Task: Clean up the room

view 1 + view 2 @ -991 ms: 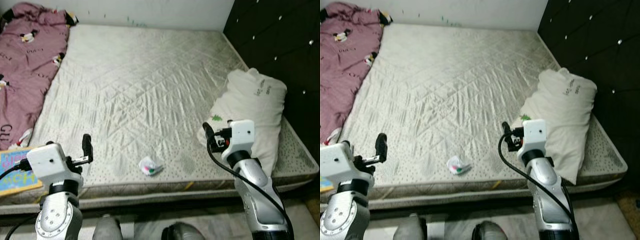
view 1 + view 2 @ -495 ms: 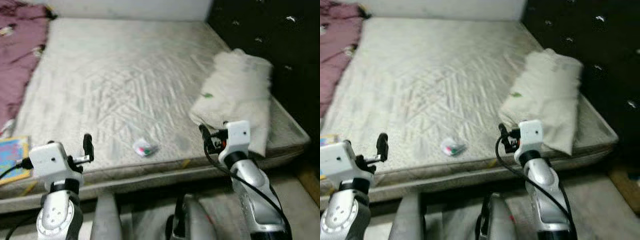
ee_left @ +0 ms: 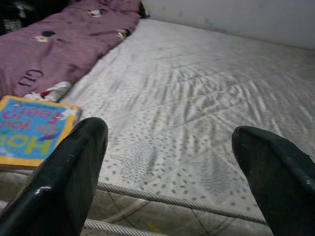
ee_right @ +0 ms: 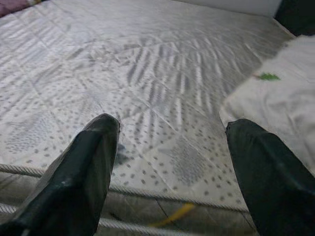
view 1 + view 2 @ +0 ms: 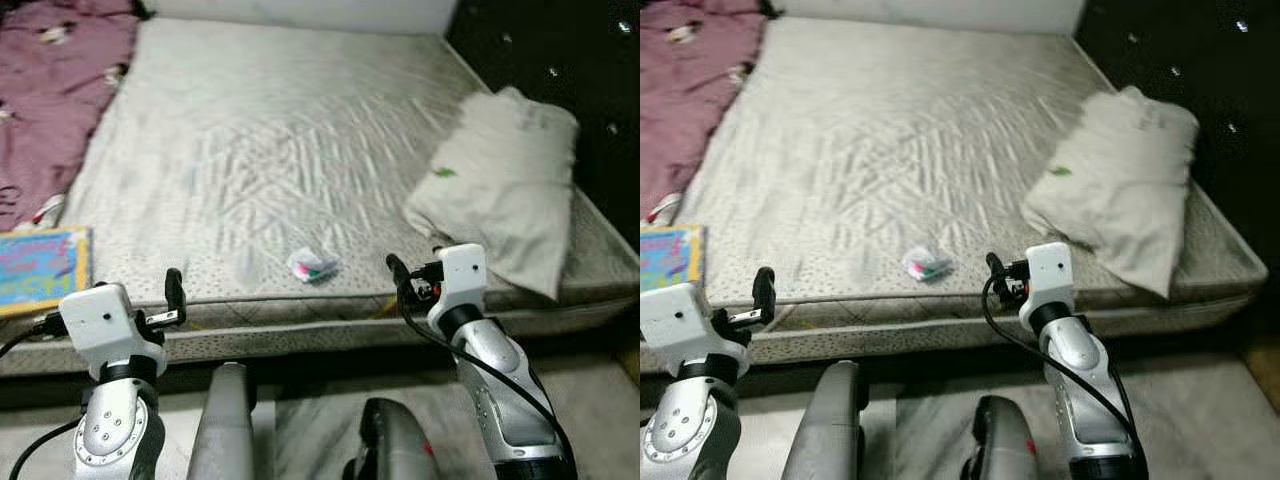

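left gripper [image 3: 167, 162] jaws wide, empty, at near bed edge | right gripper [image 4: 170, 167] jaws wide, empty, same edge | crumpled wrapper [image 5: 312, 266] on mattress [image 5: 290, 130] between both, just ahead | book [image 5: 38, 268] ahead-left of left jaws | pillow [image 5: 505, 185] ahead-right of right jaws | purple blanket [image 5: 55, 90] far left
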`<state>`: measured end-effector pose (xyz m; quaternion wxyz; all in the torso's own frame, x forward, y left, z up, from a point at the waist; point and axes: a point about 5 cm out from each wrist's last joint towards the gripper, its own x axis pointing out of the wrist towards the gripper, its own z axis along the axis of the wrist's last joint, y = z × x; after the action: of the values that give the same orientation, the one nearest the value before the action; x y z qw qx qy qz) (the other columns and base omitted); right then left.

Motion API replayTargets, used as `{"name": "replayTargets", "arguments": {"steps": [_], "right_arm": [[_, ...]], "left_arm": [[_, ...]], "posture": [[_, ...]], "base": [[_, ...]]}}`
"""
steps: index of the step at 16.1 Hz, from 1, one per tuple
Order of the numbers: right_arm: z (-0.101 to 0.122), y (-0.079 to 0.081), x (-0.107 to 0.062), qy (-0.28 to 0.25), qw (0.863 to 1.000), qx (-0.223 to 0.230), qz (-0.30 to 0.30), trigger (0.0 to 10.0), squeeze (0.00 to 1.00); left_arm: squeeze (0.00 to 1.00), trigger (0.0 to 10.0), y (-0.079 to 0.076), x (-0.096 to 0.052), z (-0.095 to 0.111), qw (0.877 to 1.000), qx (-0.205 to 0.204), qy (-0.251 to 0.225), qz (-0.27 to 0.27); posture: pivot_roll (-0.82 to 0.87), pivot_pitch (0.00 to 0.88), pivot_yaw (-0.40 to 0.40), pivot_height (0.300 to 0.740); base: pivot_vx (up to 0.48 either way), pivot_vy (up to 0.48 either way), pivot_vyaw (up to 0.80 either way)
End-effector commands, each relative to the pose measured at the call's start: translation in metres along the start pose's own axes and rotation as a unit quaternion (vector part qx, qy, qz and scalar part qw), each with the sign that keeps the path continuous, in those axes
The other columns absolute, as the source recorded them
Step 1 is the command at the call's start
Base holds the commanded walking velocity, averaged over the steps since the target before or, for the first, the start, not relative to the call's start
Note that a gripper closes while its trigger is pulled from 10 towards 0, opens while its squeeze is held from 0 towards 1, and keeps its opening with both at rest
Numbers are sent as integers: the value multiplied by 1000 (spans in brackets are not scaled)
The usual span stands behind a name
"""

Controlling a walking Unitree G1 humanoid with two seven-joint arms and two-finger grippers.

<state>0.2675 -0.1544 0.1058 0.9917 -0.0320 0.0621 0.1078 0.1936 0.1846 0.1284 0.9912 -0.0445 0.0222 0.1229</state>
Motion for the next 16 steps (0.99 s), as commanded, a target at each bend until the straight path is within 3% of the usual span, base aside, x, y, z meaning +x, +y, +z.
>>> {"name": "replayTargets", "arguments": {"steps": [1, 3, 10, 13, 16], "right_arm": [[1, -4, 1, -3, 1000, 0, -3, 10000, 0], [2, -3, 2, -3, 1000, -3, 0, 10000, 0], [2, 2, 7, 2, 999, -9, 32, 10000, 0], [2, 5, 8, 3, 999, -29, 46, 10000, 0], [1, 5, 8, 5, 999, -19, 45, 10000, 0]], "left_arm": [[0, 10000, -2, 0, 1, 1000, -2, -1, 0], [0, 10000, -2, 1, 1, 1000, -3, -2, 2], [0, 10000, -2, 3, 2, 1000, -9, -3, 6], [0, 10000, -3, 4, 2, 1000, -15, -3, 1], [0, 10000, -3, 4, 2, 1000, -16, -2, 1]], "posture": [[139, 101, -80, 590], [137, 102, -82, 570], [136, 109, -84, 570], [134, 115, -84, 570], [133, 116, -83, 570]], "base": [[0, 0, 0], [0, 0, 0], [0, 0, 0], [0, 0, 685], [0, 0, 775]]}}
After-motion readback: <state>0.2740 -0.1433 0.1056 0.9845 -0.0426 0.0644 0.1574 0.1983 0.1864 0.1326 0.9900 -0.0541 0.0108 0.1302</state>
